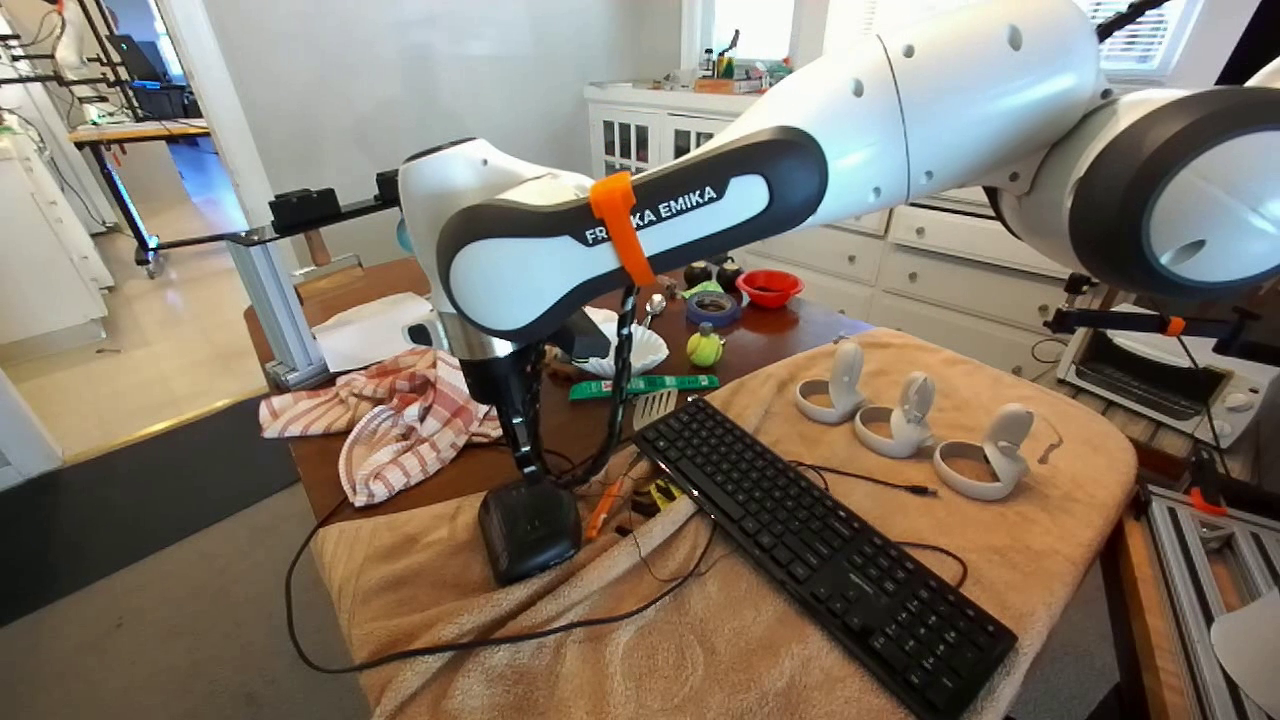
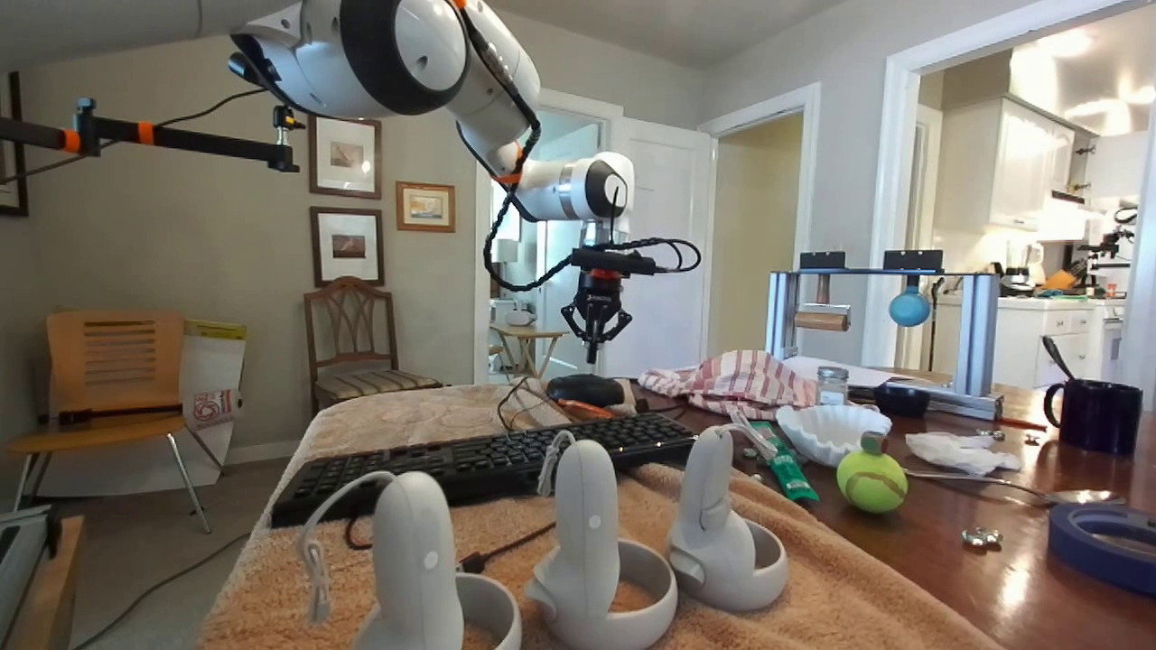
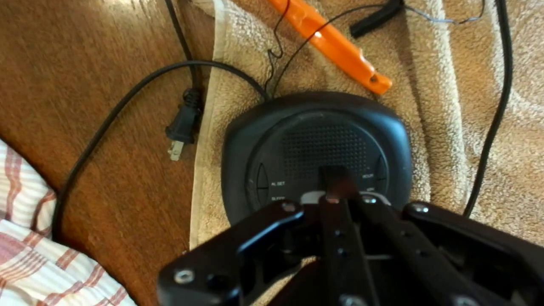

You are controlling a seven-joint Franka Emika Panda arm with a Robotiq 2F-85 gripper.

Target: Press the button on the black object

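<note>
Black object (image 3: 312, 146): on the tan towel (image 3: 454, 178) near its edge, centred in the wrist view; cord (image 3: 212, 63) leaving at 11 o'clock.
End effector (image 2: 592, 355): fingers pressed together, tips over the object's face; touching or just above, cannot tell.
Arm (image 1: 800, 170): enters from 2 o'clock in an exterior view, wrist pointing down to 6.
Orange item (image 3: 335, 49): beside the object, toward 1 o'clock.
Plug (image 3: 182, 121): on the bench (image 3: 140, 204), between 9 and 10 o'clock.
Keyboard (image 1: 830, 555): 3 o'clock, exterior view.
</note>
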